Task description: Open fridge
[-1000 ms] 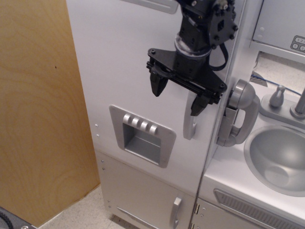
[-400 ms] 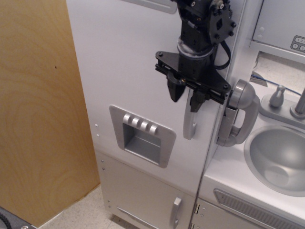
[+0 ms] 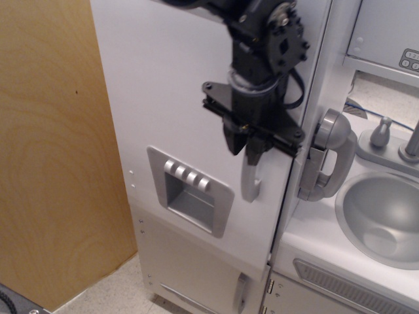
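The fridge (image 3: 163, 78) is the tall white cabinet in the middle, its large door carrying a silver four-button dispenser recess (image 3: 188, 191) and a curved silver vertical handle (image 3: 251, 184). My black gripper (image 3: 243, 148) comes in from the top and is shut on the upper part of that handle, with one finger on each side. The door's handle edge stands slightly out from the cabinet, with a narrow dark gap along its right side. The shelves inside are hidden.
A grey phone-like handset (image 3: 327, 157) hangs just right of the gripper. A silver sink (image 3: 383, 216) with faucet (image 3: 411, 140) lies at the right. A smaller low door with a short handle (image 3: 240, 294) sits below. A wooden panel (image 3: 59, 150) stands at the left.
The gripper's fingers closed around the fridge handle, then moved left and slightly down. The door, handle and dispenser recess shifted left with it, so the door has swung slightly open.
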You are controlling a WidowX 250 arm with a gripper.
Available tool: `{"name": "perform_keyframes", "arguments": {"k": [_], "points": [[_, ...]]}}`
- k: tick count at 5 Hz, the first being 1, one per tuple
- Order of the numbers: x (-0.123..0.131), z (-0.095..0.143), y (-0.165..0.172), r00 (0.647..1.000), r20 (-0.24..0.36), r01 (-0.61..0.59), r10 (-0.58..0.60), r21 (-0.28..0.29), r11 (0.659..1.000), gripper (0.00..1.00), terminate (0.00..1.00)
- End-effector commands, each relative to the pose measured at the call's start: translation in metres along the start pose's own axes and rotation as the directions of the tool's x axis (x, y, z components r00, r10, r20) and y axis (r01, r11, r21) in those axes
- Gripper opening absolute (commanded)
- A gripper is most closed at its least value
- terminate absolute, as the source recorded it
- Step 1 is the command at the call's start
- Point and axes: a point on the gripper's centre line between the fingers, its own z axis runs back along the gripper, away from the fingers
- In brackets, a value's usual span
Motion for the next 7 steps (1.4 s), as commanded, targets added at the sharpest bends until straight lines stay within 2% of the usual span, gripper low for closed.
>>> {"name": "perform_keyframes", "arguments": {"k": [1,2,3,4,5,6,7], "points": [[-0.022,0.038,0.006,0.996,-0.016,0.087,-0.087,-0.023,0.996,1.0,0.0],[-0.037,0.053,-0.008,0.966,-0.057,0.251,-0.251,-0.011,0.968,1.0,0.0],[-0.039,0.061,-0.035,0.957,-0.027,0.29,-0.29,0.005,0.957,1.0,0.0],[-0.035,0.061,-0.062,0.949,-0.03,0.312,-0.312,-0.006,0.95,1.0,0.0],[-0.033,0.056,-0.093,0.941,-0.089,0.326,-0.327,-0.021,0.945,1.0,0.0],[-0.021,0.054,-0.109,0.945,-0.089,0.313,-0.314,-0.025,0.949,1.0,0.0],[0.001,0.049,-0.126,0.946,-0.102,0.303,-0.306,-0.051,0.952,1.0,0.0]]}}
